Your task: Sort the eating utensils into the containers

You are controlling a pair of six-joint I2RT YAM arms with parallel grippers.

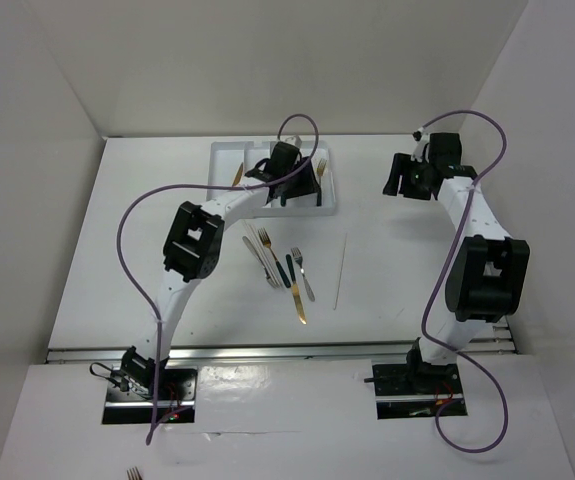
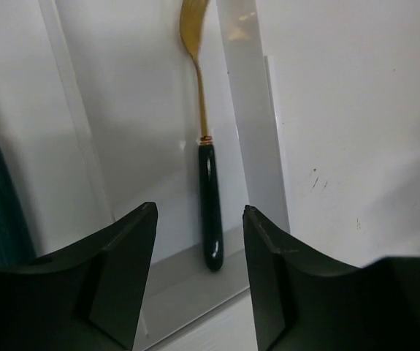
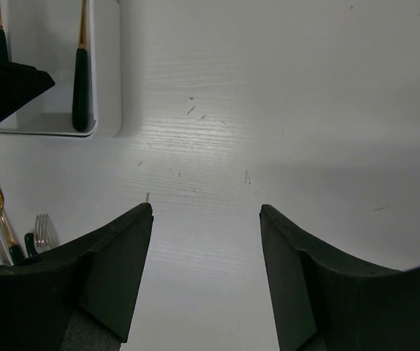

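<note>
Over the shallow white rectangular plastic tray (image 1: 229, 152), the left gripper (image 2: 200, 216) hangs with jaws apart above a gold fork with a dark teal handle (image 2: 210, 197), which lies in the rightmost compartment. At the far right, the right gripper (image 3: 206, 212) gapes over the white table (image 3: 304, 110). Loose forks and knives (image 1: 282, 265) and a thin pale stick (image 1: 339, 270) lie nearer. The left arm hides the tray's middle.

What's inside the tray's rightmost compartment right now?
One gold fork with a teal handle, lying flat. The left arm hides much of the tray from above; neighbouring compartments only partly show.
</note>
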